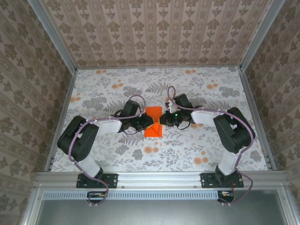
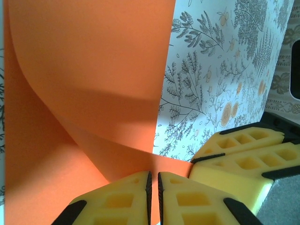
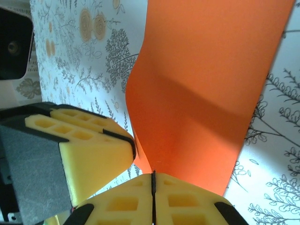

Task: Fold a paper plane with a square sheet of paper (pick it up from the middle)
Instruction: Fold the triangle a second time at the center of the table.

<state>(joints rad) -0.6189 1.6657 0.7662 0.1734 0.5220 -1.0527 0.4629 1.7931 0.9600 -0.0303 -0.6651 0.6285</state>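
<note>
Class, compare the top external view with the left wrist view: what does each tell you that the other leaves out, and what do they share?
Top external: both whole arms reach inward, the left tool and right tool meeting at the thin, vivid orange sheet of paper in the middle of the flower-printed table, with patterned walls around. Left wrist: close up, the paper bows in a smooth curve and the left tool's yellow fingers are slightly open at its edge. Shared: the orange paper, the floral tabletop and both tools.

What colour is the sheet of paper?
Plain vivid orange; the sheet of paper shows best in the left wrist view.
</note>
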